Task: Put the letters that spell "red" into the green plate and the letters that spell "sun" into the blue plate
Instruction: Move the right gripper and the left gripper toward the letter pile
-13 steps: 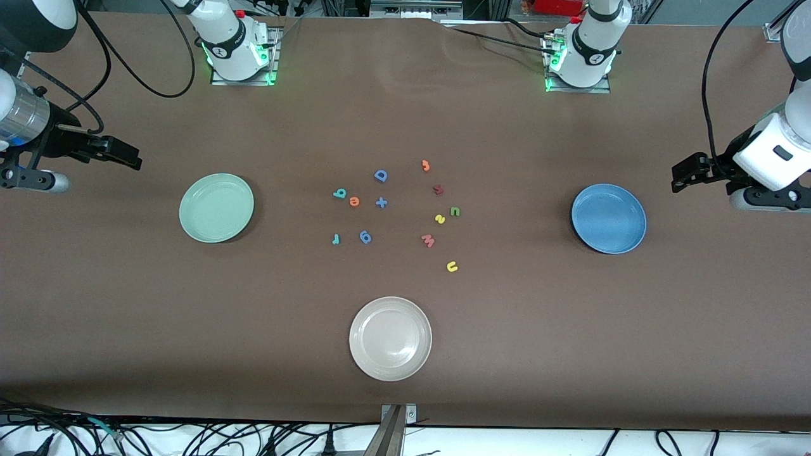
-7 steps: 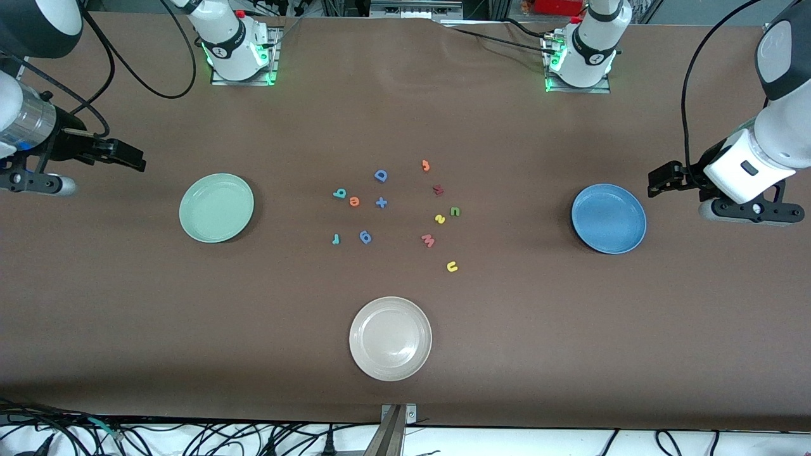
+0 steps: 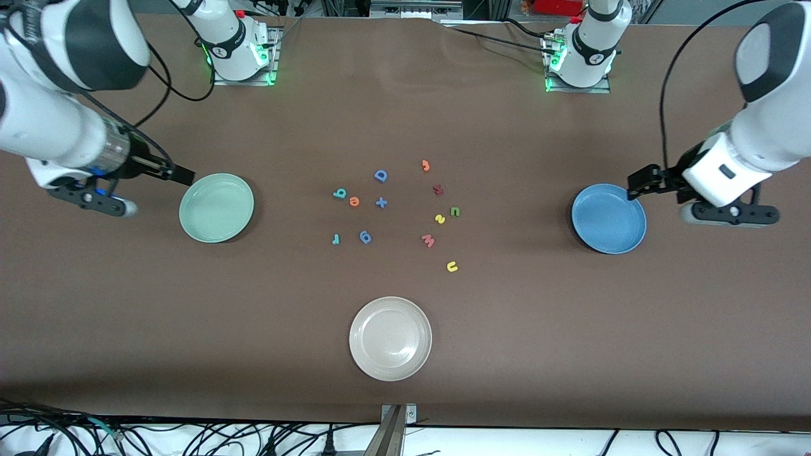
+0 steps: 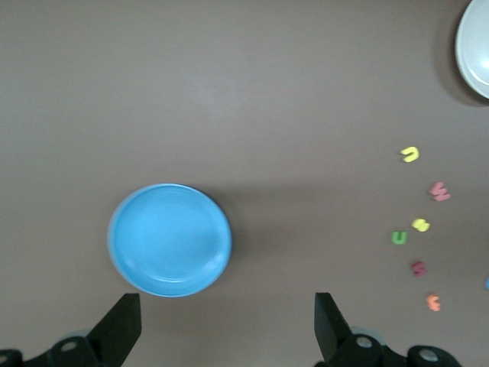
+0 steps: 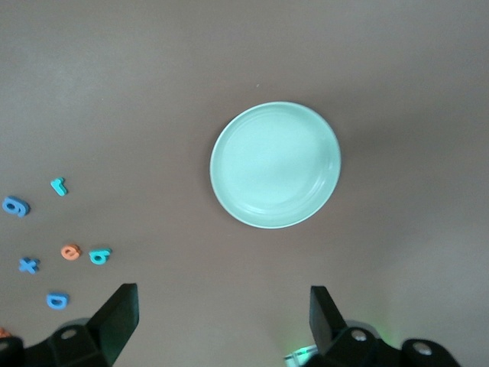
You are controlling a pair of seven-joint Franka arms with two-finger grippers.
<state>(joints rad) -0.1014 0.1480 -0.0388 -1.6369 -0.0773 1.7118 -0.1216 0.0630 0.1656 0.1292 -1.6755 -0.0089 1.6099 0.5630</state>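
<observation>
Claws both gape empty, we see. Left claw [image 3: 635,183] hovers over the blue plate [image 3: 608,221]; right claw [image 3: 180,174] beside the green plate [image 3: 216,208].

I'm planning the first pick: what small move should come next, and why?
Probably carry the open right pincer from the green plate toward the teal "r", the nearest "red" letter. Both plates look empty, and the open left pincer hangs over the blue plate.
</observation>
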